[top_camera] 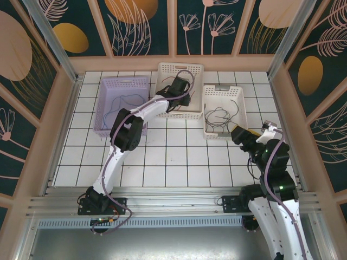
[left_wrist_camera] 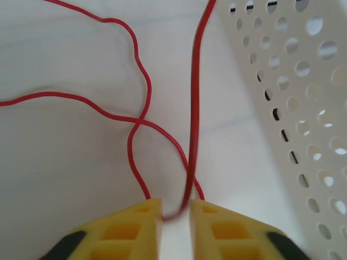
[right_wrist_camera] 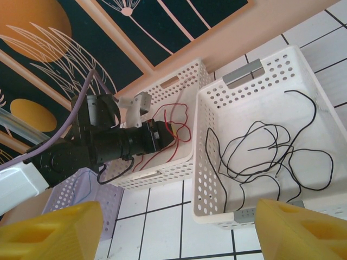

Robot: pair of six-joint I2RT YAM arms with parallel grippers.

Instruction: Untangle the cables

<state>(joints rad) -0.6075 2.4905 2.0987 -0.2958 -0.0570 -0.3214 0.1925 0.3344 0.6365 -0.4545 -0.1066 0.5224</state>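
Observation:
A thin red cable (left_wrist_camera: 194, 108) lies in loops on the floor of the middle white basket (top_camera: 162, 67). My left gripper (top_camera: 180, 86) reaches down into that basket. In the left wrist view its yellow jaws (left_wrist_camera: 176, 208) stand a little apart, and a blurred strand of the red cable hangs loose in the gap. Tangled black cables (top_camera: 219, 116) (right_wrist_camera: 260, 146) lie in the right white basket (top_camera: 223, 88). A blue cable (top_camera: 122, 100) lies in the lilac basket (top_camera: 103, 86). My right gripper (top_camera: 238, 131) (right_wrist_camera: 176, 216) hovers at the right basket's near edge, open wide and empty.
The three baskets stand side by side at the back of the white tiled floor. The perforated basket wall (left_wrist_camera: 303, 108) rises close on the right of my left gripper. Wooden walls enclose the floor on three sides. Open tiles stretch between the baskets and the arm bases.

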